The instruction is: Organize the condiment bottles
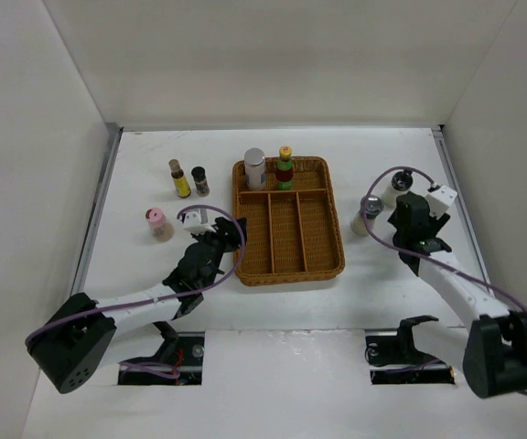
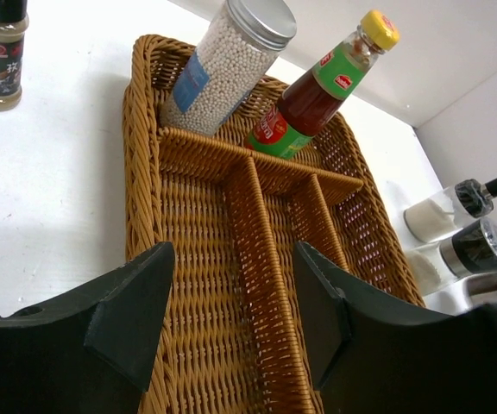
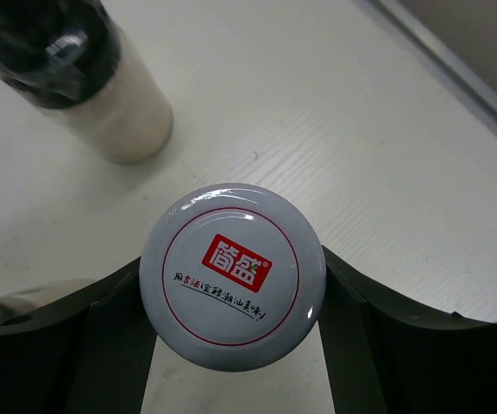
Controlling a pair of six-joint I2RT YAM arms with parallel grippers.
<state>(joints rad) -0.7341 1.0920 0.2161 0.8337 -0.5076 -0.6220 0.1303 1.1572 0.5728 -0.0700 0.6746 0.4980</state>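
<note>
White tabletop from above: woven basket (image 1: 286,238) centre, silver-lidded shaker (image 1: 255,169) and sauce bottle (image 1: 285,167) at its 12 o'clock. Left wrist: left gripper (image 2: 231,259) spread over basket. Right wrist: right gripper (image 3: 233,267) clamps red-logoed white-capped bottle (image 3: 231,280); dark-capped shaker (image 3: 93,86) at 10 o'clock.

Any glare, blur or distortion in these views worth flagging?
Top external: even light, soft shadows, sharp. Left wrist: basket sharp, sauce bottle appears to lean, likely lens perspective. Right wrist: white lid crisp with faint rim glare; shaker behind blurred.
</note>
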